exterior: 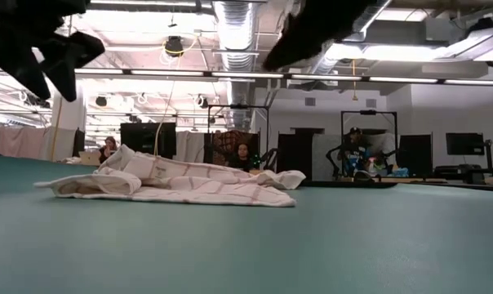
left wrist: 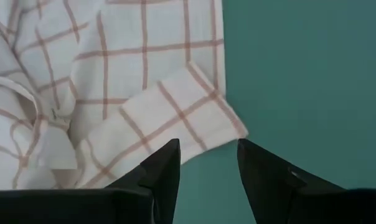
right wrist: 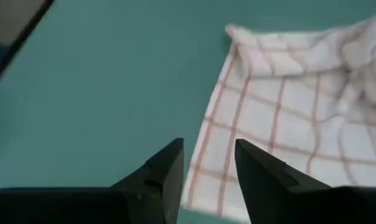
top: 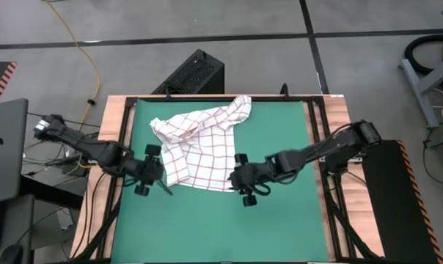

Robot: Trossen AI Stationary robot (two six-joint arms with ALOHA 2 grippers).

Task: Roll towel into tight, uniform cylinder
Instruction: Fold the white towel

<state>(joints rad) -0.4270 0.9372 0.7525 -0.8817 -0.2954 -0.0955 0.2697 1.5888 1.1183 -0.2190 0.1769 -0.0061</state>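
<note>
Two grippers hover above the near corners of the towel, which lies crumpled on the green mat of the tabletop. The left gripper has its fingers apart over a folded-under corner; the right gripper likewise, fingers apart and empty at the hem. Risk: that fold could be pinched double, giving an uneven roll. Farther back, bunched folds would likely make the cylinder lumpy.
</note>
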